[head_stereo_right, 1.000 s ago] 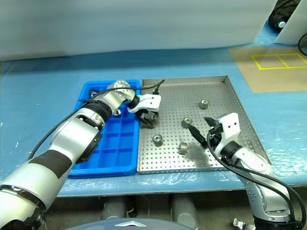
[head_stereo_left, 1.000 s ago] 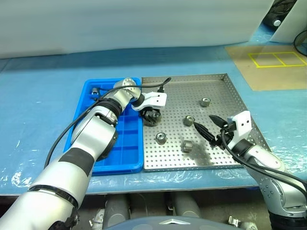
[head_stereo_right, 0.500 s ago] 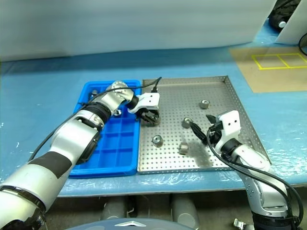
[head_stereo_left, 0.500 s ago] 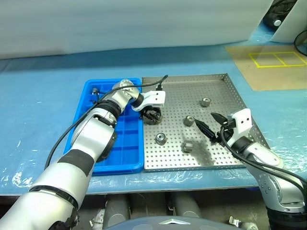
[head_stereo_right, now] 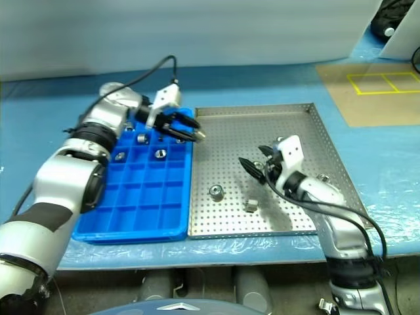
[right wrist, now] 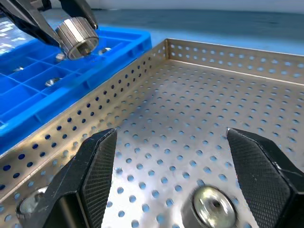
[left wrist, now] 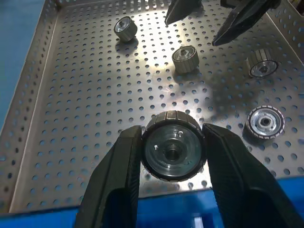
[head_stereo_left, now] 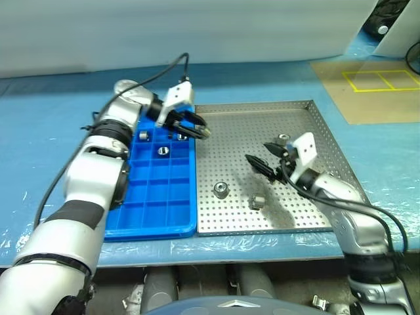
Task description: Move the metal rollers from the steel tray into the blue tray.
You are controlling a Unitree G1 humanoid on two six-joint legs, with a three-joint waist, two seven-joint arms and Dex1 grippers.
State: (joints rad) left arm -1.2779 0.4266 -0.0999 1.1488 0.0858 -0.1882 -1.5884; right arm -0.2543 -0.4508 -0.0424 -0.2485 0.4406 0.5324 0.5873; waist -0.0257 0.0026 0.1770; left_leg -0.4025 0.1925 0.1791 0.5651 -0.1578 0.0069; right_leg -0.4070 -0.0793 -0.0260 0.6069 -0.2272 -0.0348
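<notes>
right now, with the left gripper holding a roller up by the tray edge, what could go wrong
The left gripper pinches one roller only by its curved sides, above the seam between the steel tray and the blue tray; a slip could send it rolling back or off the trays. The open right gripper hangs low over the loose rollers, and could nudge one aside.

Right arm covers part of the steel tray [head_stereo_left: 315, 111] near its right edge; a roller [head_stereo_left: 283, 139] peeks out just behind the right gripper [head_stereo_left: 261, 162]. Small rollers in the blue tray's [head_stereo_left: 151, 216] far compartments: too small to count reliably. Right wrist view: roller [right wrist: 212, 207] cut off by the picture's edge.
</notes>
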